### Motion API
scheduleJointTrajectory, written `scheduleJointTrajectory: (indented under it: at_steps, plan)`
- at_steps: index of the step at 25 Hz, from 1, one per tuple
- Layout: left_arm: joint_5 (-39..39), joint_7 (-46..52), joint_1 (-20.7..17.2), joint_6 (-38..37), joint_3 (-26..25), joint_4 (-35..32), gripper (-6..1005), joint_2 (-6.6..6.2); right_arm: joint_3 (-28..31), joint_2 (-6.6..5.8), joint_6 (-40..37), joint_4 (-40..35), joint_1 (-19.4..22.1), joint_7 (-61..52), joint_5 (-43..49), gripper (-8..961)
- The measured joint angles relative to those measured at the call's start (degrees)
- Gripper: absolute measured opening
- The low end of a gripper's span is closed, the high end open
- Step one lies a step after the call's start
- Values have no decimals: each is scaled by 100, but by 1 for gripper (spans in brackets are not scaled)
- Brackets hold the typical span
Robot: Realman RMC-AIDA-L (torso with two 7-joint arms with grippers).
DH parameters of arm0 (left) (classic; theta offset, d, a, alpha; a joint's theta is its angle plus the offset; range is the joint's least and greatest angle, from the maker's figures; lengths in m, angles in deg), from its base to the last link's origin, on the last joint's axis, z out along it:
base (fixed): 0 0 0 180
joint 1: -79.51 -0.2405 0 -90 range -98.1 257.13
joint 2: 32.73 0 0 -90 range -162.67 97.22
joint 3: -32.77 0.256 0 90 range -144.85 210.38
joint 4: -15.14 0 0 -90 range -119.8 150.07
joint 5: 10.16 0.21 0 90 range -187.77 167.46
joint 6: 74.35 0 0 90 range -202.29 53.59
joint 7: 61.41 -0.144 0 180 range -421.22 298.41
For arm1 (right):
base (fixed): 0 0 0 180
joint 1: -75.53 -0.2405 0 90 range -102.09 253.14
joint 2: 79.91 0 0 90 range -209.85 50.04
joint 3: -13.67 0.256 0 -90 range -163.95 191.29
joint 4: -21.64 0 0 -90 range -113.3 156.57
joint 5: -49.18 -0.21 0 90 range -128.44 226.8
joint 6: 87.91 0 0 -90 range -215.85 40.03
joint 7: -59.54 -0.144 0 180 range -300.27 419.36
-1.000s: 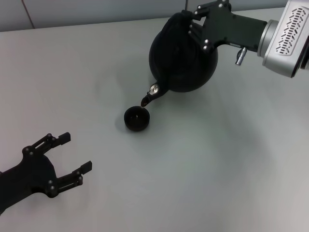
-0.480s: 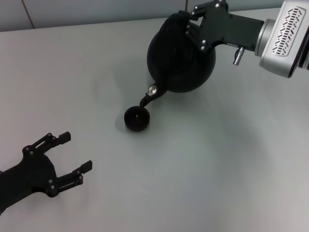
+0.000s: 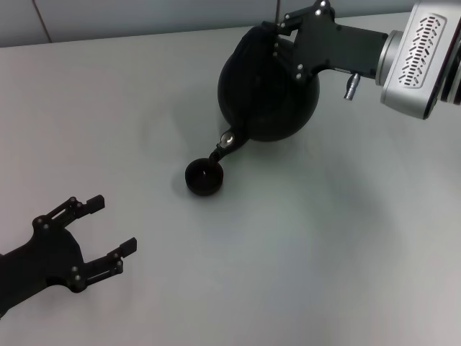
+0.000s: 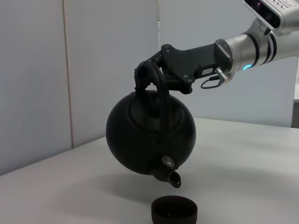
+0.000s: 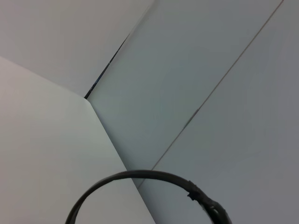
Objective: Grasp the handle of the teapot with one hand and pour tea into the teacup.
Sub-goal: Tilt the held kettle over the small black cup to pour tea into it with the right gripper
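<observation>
Near the worktop's far edge, the right gripper [image 3: 282, 32] clamps the arched black handle [image 4: 159, 86]; the big round black teapot [image 3: 268, 90] tips its spout just above the tiny dark teacup [image 3: 204, 177]. The left gripper [image 3: 108, 229] waits spread apart by the near left corner.

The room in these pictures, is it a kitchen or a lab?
Probably a lab or test room: a bare grey table, plain panelled walls, and only a teapot and teacup set out.

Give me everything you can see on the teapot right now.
The teapot is a large, round, matte-black pot, lifted clear of the table and tipped forward. Its short spout, with a small silvery fitting at its base, points down just above the teacup without touching it. No stream is discernible. The thin arched handle rises over the top, where the right gripper clamps it. Nothing else touches the pot.
</observation>
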Motion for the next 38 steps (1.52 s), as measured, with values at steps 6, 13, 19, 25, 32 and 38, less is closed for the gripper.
scheduleJointTrajectory:
  at_steps: [6,13,19,25,32,38]
  plan:
    - [0,0,7,0,-2,0,862,0,-64,8,45,-9,0,130,-2,85]
    - [1,6,18,7,-48,21,862,7,-78,9,55,-24,-23,134,-4,85]
    - [1,8,27,9,-54,27,862,9,-143,16,98,-25,-34,212,-4,87]
    - [0,9,26,9,-53,40,863,9,-110,16,64,-25,-18,-72,-129,90]
    - [1,9,17,2,-53,46,863,9,-136,-7,24,-102,167,-834,-300,93]
    - [1,9,22,-21,-53,21,863,9,-84,-18,-21,-241,414,-2213,-368,96]
